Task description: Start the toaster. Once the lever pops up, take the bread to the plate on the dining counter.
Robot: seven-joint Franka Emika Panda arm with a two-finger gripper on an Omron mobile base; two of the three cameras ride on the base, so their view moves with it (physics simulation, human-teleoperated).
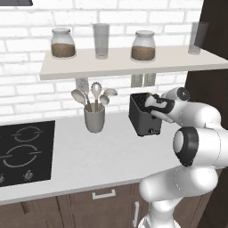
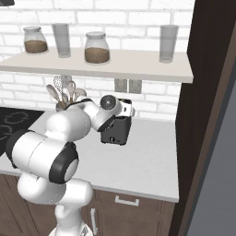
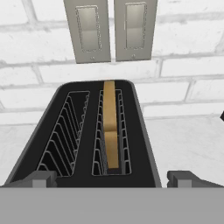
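The dark toaster [image 1: 142,121] [image 2: 116,130] [image 3: 94,131] stands on the grey counter against the brick wall. A tan slice of bread [image 3: 110,127] sits upright in its right-hand slot in the hand view; the left slot is empty. My gripper [image 1: 149,103] [image 2: 129,109] [image 3: 112,179] hovers just above the toaster's near end, open, with the fingertips [image 3: 41,178] spread wide to either side and nothing between them. The plate and the dining counter are out of view.
A grey cup of wooden utensils [image 1: 94,118] stands left of the toaster, and a black cooktop [image 1: 24,151] lies further left. A shelf [image 1: 124,64] with jars and glasses hangs overhead. Wall switches [image 3: 109,30] sit behind the toaster. A dark tall cabinet [image 2: 207,92] closes the right side.
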